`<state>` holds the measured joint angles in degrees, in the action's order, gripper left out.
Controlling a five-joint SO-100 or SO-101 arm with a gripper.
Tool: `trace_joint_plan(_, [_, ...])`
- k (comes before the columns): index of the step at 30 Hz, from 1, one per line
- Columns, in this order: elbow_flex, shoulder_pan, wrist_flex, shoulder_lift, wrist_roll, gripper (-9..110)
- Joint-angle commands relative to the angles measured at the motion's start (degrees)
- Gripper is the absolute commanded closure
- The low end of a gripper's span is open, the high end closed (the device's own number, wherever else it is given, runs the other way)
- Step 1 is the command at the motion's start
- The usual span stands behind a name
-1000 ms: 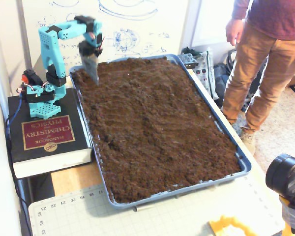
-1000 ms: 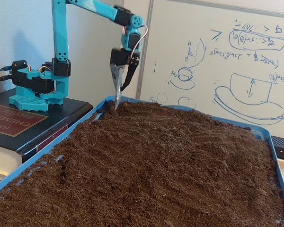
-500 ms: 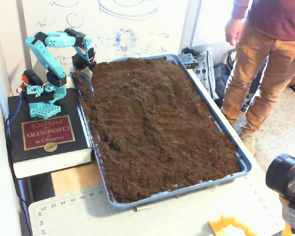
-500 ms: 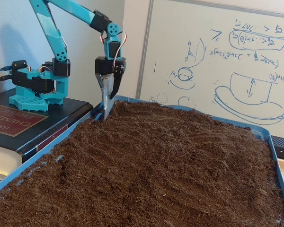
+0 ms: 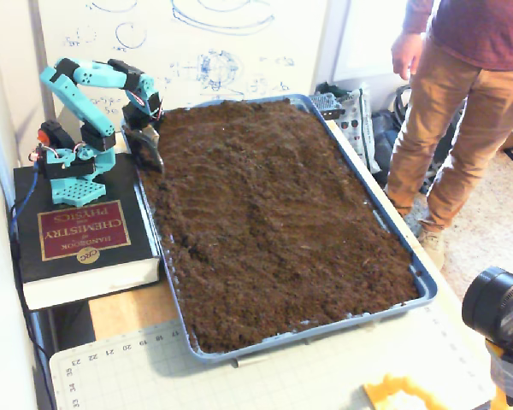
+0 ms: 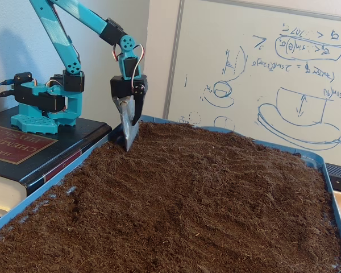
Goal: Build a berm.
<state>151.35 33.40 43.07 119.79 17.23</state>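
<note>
Change: your arm has folded lower and pulled back toward its base since a second ago; the tool tip, which stood at the far corner of the soil, now digs in closer to the tray's edge beside the book.
Mat: nearest you in the high fixed view, a pale cutting mat point(image 5: 239, 376) with ruler marks lies under the tray's near end.
Book: a thick dark book point(image 5: 77, 235) point(image 6: 23, 151) sits just beside the tray and carries the arm's base.
Tray: a blue tray point(image 5: 423, 286) point(image 6: 51, 176) holds the soil, filled almost to its rim.
Soil: the brown soil point(image 5: 274, 213) point(image 6: 204, 210) looks rough and mostly level, with shallow dents near the book-side edge.
Berm: you have no clear ridge yet; the only rise is a slight hump of soil point(image 6: 176, 139) just past the tool, near the tray's far corner by the base.
Gripper: your gripper point(image 5: 150, 158) point(image 6: 128, 139) points steeply down with the tool's tip in the soil; the fingers grip a small flat digging tool.
Arm: the teal arm point(image 5: 90, 85) point(image 6: 74, 23) bends sharply over the base.
Whiteboard: behind the tray a whiteboard point(image 6: 261, 68) shows blue sketches.
Person: someone in tan trousers point(image 5: 453, 111) stands beyond the tray's far long side.
</note>
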Motion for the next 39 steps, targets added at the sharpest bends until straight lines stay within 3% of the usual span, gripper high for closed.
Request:
trace_joint_plan(1, [-0.9, 4.4, -1.8, 2.0, 5.0, 101])
trace_joint_plan(10, [-2.3, 9.1, -1.9, -5.2, 11.9, 101])
trace_joint_plan(21, [-19.1, 14.9, -1.9, -20.0, 25.3, 101])
trace_joint_plan(32, [-30.3, 12.9, -1.9, -34.4, 24.6, 101])
trace_joint_plan(39, [-46.0, 11.5, -1.8, -43.9, 24.6, 101])
